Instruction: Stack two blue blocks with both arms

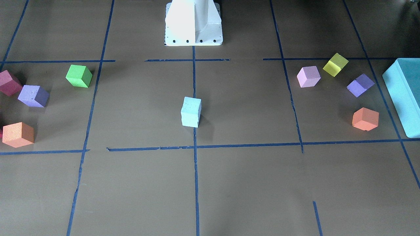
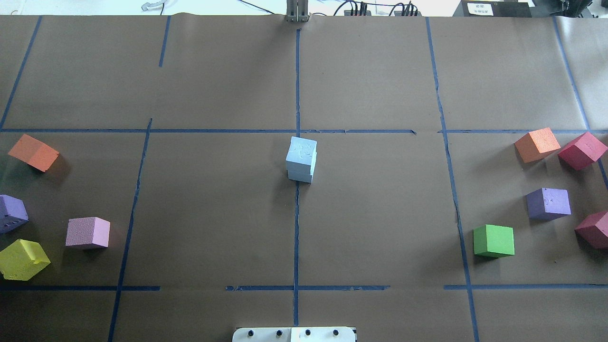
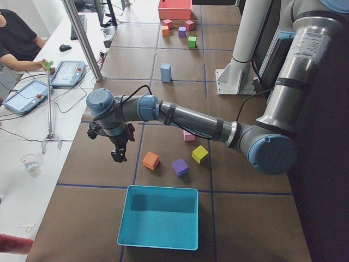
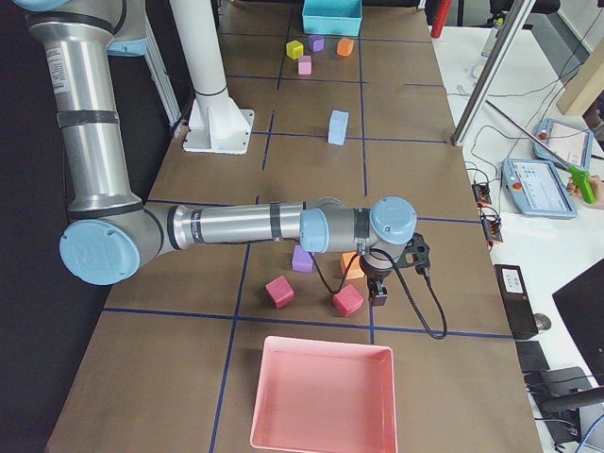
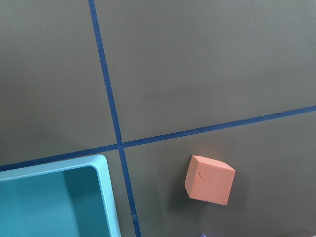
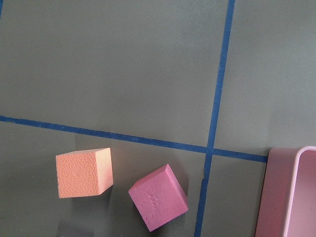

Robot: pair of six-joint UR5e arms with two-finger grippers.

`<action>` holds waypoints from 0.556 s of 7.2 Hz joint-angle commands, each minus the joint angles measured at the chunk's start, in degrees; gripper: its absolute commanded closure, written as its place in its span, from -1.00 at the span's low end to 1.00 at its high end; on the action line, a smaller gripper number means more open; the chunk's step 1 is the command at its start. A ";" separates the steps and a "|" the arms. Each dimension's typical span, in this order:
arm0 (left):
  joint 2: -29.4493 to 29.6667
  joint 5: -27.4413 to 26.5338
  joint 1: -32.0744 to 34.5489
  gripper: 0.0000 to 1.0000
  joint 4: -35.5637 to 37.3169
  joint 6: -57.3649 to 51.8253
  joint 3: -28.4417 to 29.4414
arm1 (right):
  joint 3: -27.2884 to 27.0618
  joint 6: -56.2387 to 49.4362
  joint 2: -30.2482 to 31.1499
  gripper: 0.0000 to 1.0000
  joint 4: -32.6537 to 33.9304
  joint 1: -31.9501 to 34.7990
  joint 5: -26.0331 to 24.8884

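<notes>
The two pale blue blocks stand one on top of the other as a stack (image 1: 191,112) at the table's middle, on the centre tape line (image 2: 301,159). The stack also shows in the exterior left view (image 3: 166,72) and the exterior right view (image 4: 337,126). No gripper is near it. My left gripper (image 3: 119,155) hangs over the table's left end, beside an orange cube (image 3: 151,160). My right gripper (image 4: 379,294) hangs over the right end, next to a magenta cube (image 4: 347,300). Both show only in side views, and they are open.
A teal tray (image 3: 158,217) lies at the left end and a pink tray (image 4: 323,394) at the right end. Coloured cubes lie on both sides: green (image 2: 493,241), purple (image 2: 548,204), orange (image 2: 537,145), pink (image 2: 88,232), yellow (image 2: 23,259). The white pedestal (image 1: 193,23) stands behind the stack.
</notes>
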State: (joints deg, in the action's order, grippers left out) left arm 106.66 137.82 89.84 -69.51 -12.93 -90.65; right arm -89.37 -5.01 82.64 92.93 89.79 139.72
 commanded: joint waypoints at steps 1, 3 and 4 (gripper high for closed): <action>-5.19 -0.54 0.42 -1.00 0.17 0.27 -3.81 | -0.19 0.00 0.15 -1.00 -0.03 0.04 -0.24; -7.51 -1.50 0.25 -1.00 -0.19 0.45 -4.71 | -0.19 -0.09 0.68 -1.00 -0.29 0.04 -0.24; -7.87 -1.50 0.07 -1.00 -3.41 0.37 -3.15 | -0.36 -0.18 0.51 -1.00 -0.12 0.04 -0.06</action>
State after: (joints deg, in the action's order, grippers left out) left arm 99.76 136.46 90.08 -70.49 -12.54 -94.71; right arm -89.62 -5.09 83.17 92.73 89.82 139.53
